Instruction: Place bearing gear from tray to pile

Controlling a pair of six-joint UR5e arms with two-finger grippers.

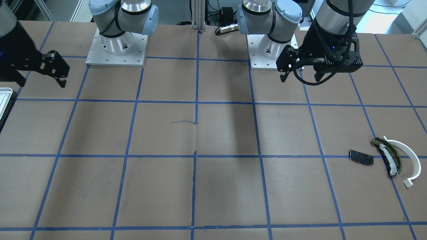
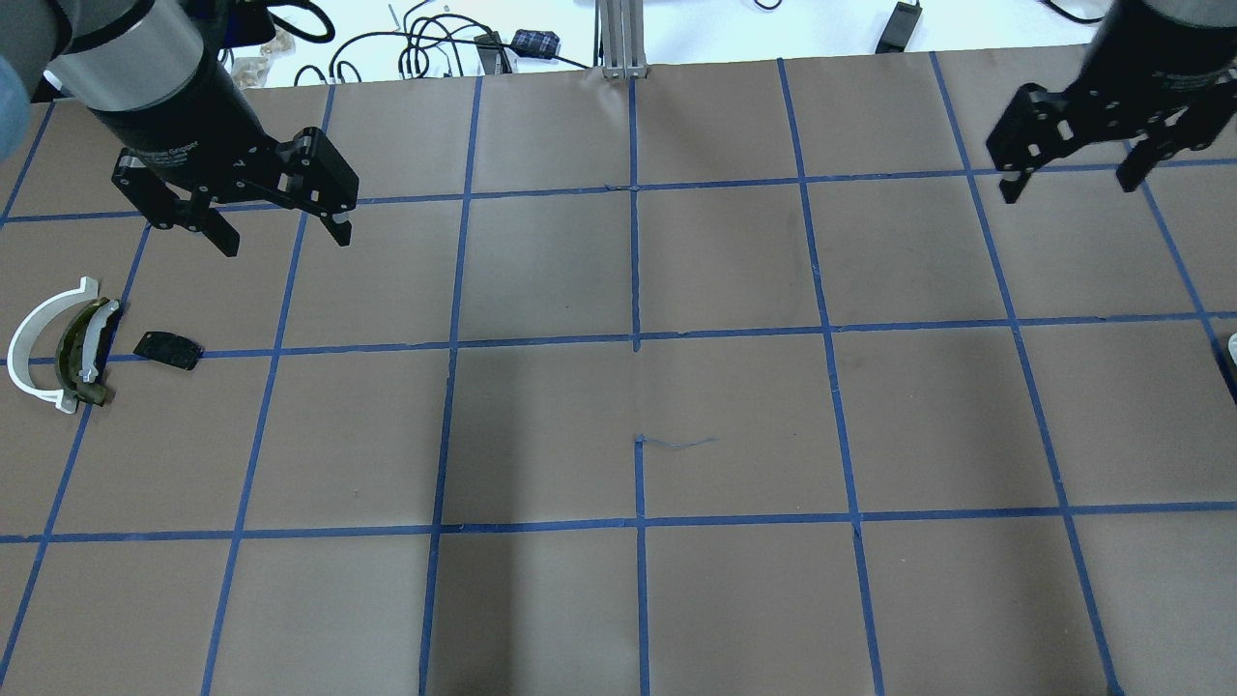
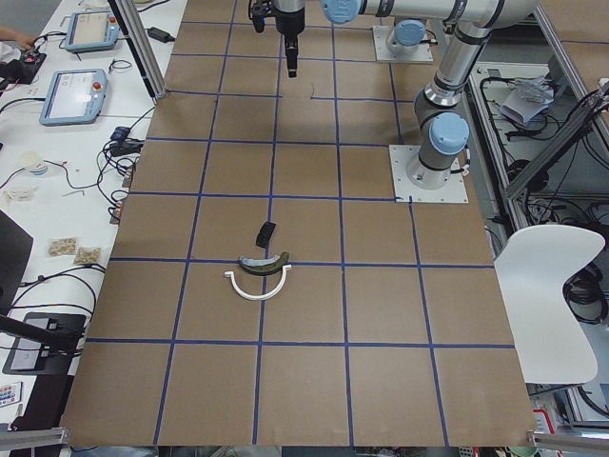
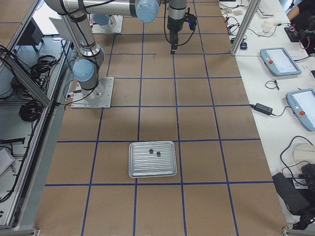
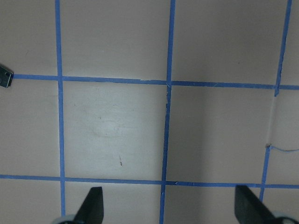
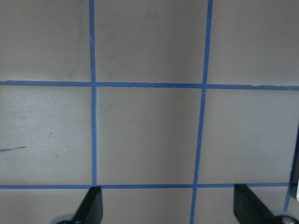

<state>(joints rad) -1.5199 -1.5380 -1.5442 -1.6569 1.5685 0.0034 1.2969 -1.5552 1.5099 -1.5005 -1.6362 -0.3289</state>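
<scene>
The white tray [image 4: 152, 169] lies at the table's right end with two small dark parts [image 4: 155, 152] in it; I cannot tell which is the bearing gear. Only its corner shows in the front view [image 1: 4, 97]. The pile lies at the left end: a white arc [image 2: 27, 340], an olive-black curved piece [image 2: 81, 354] and a black plate [image 2: 167, 349]. My left gripper [image 2: 283, 242] hangs open and empty above the table, right of the pile. My right gripper [image 2: 1070, 188] hangs open and empty, away from the tray.
Brown paper with a blue tape grid [image 2: 635, 338] covers the table. Both arm bases [image 1: 116, 50] stand at the robot's side. Cables and a metal post [image 2: 618, 39] lie beyond the far edge. Tablets [image 4: 280, 61] sit on a side bench.
</scene>
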